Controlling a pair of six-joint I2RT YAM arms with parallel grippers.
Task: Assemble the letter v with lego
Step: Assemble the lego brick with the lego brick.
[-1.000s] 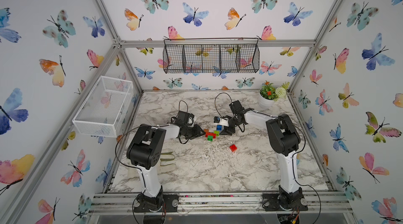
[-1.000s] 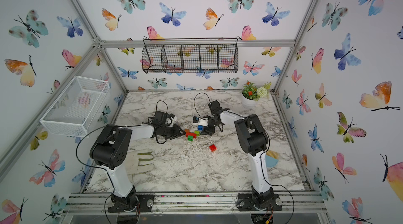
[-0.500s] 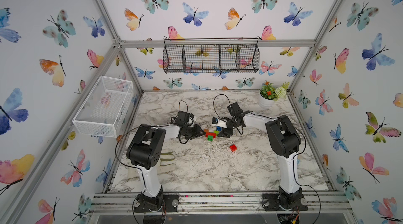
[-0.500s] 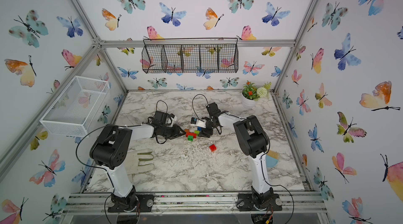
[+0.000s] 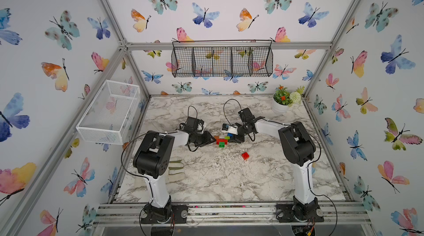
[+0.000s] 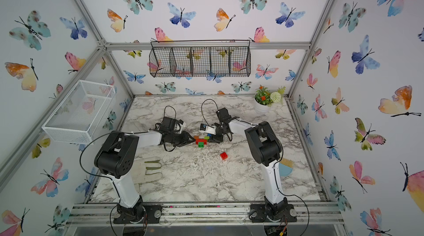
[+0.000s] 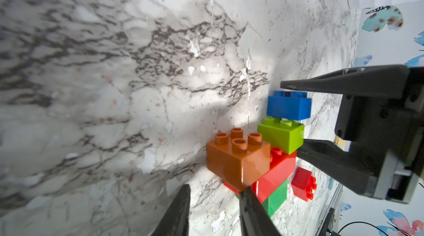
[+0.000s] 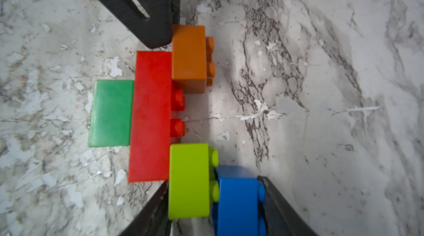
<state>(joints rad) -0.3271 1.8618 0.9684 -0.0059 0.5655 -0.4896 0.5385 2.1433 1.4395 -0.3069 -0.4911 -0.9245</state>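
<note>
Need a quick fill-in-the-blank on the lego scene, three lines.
The blue brick is at the studs of the ___ brick.
The orange brick sits on the long ___ brick.
The loose brick lies nearer the ___ arm.
Answers: lime, red, right.

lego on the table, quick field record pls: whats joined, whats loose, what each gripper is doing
base: dark green brick on the underside of the long red brick, mid-length
ends: orange brick on one end, lime green brick on the other
top: blue brick at the lime's studs, offset outward, not pressed on
loose: square red brick, alone on the table
left gripper: slightly open, holds nothing, tip at the orange end
right gripper: jaws flank blue and lime; grip unclear
</note>
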